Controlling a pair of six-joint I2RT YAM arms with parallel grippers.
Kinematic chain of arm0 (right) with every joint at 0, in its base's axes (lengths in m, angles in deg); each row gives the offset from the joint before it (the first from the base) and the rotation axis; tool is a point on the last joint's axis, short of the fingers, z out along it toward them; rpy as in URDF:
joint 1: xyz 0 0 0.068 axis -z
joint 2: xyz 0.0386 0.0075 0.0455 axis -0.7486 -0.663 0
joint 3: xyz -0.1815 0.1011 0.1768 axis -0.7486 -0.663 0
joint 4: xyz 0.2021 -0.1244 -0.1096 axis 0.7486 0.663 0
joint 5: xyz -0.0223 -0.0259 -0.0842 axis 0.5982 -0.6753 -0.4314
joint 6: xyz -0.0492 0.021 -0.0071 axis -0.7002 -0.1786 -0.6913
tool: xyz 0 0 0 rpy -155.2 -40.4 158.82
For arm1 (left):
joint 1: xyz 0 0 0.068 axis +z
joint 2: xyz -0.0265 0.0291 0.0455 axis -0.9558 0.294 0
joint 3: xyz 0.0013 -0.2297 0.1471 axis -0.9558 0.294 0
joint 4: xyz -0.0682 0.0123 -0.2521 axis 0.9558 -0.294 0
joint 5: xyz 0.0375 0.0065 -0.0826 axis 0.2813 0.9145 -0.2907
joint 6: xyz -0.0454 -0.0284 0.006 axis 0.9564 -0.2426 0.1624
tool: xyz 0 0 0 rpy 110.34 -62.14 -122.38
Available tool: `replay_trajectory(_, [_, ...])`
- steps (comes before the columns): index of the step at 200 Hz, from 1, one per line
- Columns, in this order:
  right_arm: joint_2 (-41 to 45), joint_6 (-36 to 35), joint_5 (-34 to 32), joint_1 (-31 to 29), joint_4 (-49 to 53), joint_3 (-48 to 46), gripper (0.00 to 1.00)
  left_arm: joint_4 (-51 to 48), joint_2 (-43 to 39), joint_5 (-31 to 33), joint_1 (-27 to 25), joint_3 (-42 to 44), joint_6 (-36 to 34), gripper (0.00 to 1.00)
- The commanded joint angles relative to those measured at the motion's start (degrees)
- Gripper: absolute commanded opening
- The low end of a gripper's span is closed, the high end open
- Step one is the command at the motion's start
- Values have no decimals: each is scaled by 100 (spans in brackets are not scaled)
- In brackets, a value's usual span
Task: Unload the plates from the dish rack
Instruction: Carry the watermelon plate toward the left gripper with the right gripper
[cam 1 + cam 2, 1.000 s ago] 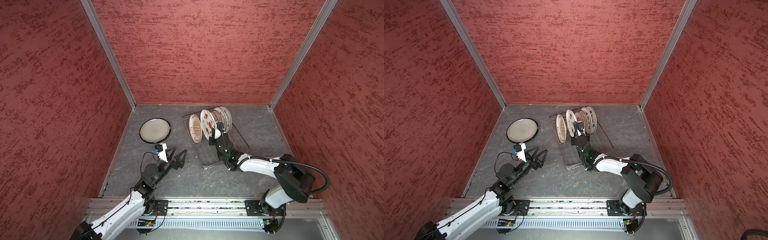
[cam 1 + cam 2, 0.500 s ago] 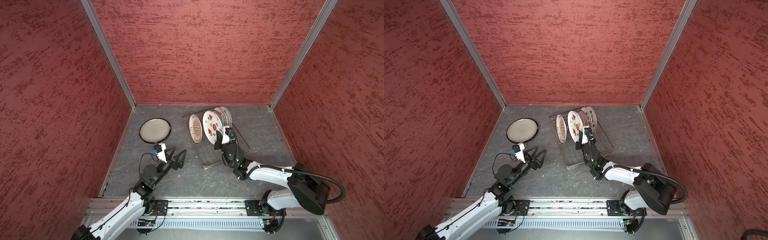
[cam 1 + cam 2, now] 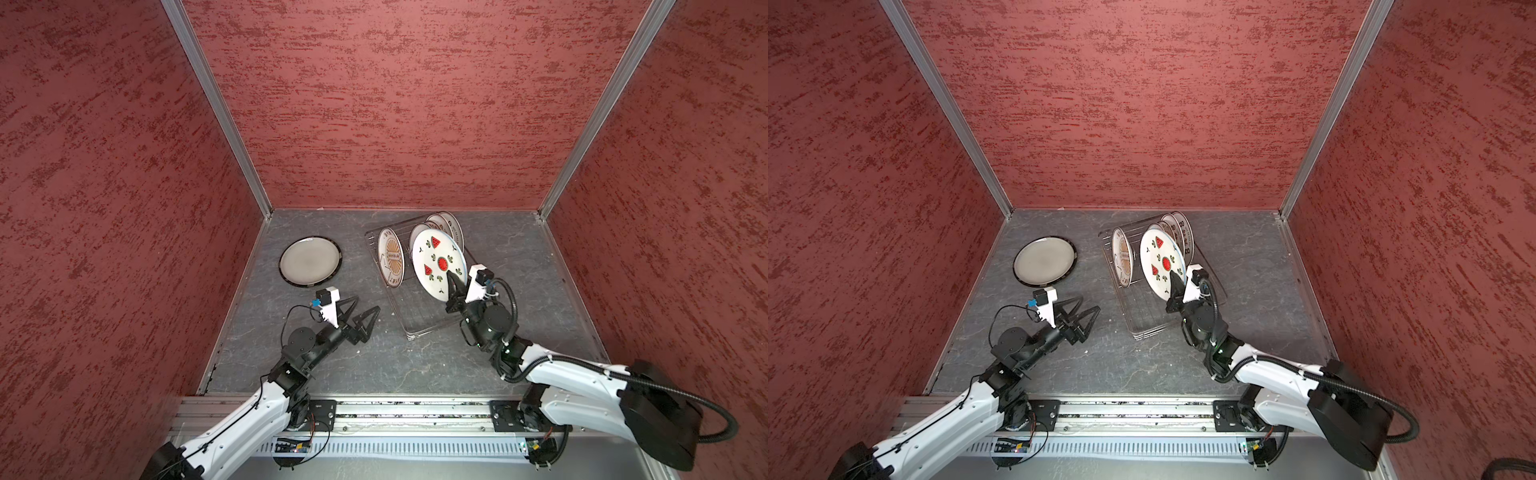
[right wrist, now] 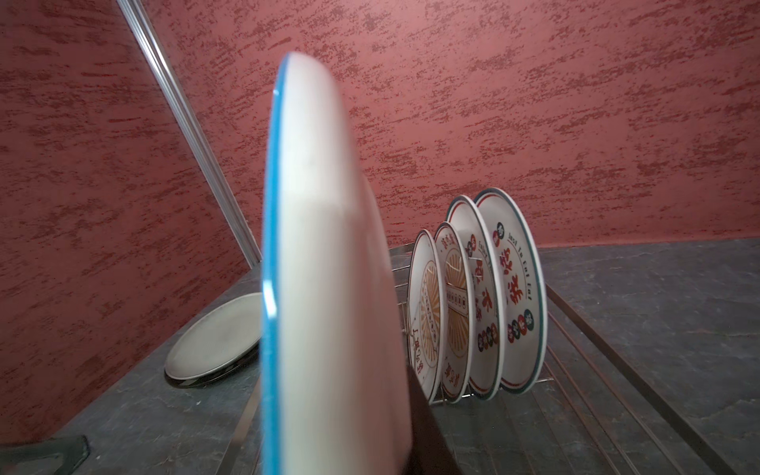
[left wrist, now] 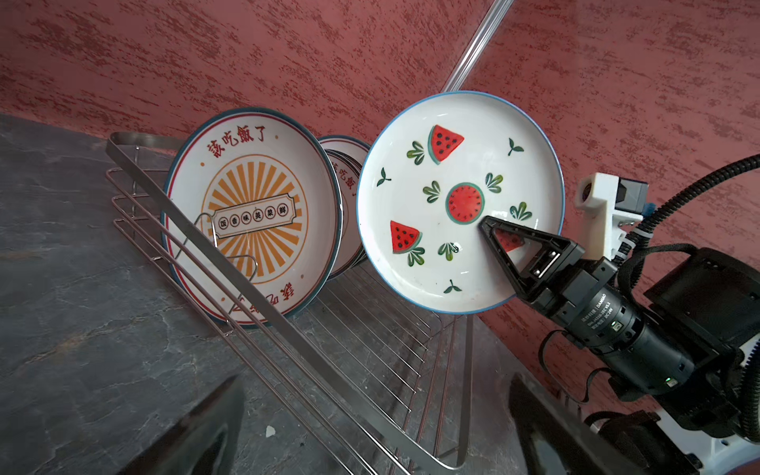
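Observation:
A white watermelon-print plate (image 3: 438, 264) (image 3: 1160, 266) (image 5: 456, 197) hangs tilted above the dish rack (image 3: 415, 320) (image 3: 1144, 322) (image 5: 288, 329), clear of its prongs. My right gripper (image 3: 451, 284) (image 3: 1173, 284) (image 5: 489, 226) is shut on the plate's lower rim. In the right wrist view the plate (image 4: 329, 267) is edge-on, with one dark finger (image 4: 427, 436) behind it. A sunburst plate (image 3: 391, 257) (image 5: 251, 214) and several more plates (image 3: 446, 226) (image 4: 473, 308) stand upright in the rack. My left gripper (image 3: 365, 305) (image 3: 1089, 303) hovers open and empty, left of the rack's near end.
A dark-rimmed plate (image 3: 309, 261) (image 3: 1044, 261) (image 4: 214, 341) lies flat on the grey table, left of the rack. Red walls close in the back and both sides. A metal rail (image 3: 395, 411) runs along the front edge.
My right gripper has lifted the watermelon plate up out of the rack and drawn it nearer and rightward, its face now turned more upward. The left arm has barely shifted.

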Motion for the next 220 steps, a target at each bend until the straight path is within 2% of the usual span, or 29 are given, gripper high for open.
replay_trajectory(1, [540, 364, 1001, 220, -300, 53, 6, 281, 96, -151, -39, -77, -33, 99])
replay_trajectory(30, [1098, 730, 2029, 525, -492, -402, 6, 376, 254, -635, -67, -310, 10, 99])
replay_trajectory(59, [1399, 970, 2696, 935, -418, -583, 5, 626, 318, -1340, -76, -447, -52, 99])
replay_trajectory(84, [1307, 1169, 3076, 1401, -489, -681, 5, 786, 446, -1976, -80, -691, -172, 100])
replay_trajectory(116, [1165, 1673, 4233, 1990, -1314, -976, 4, 717, 641, -2068, -93, -937, -250, 99])
replay_trajectory(137, [1137, 1831, 4667, 2172, -1653, -1100, 4, 580, 707, -2085, -102, -1028, -383, 99])
replay_trajectory(159, [896, 1919, 5127, 2263, -1790, -1029, 3, 468, 797, -2031, -124, -1107, -436, 99])
replay_trajectory(192, [179, 2408, 6111, 2304, -3044, -1000, 2, 562, 1198, -2062, -375, -1249, -420, 99])
replay_trajectory(220, [-321, 2690, 6439, 2312, -3534, -852, 2, 538, 1287, -1835, -453, -1272, -439, 99])
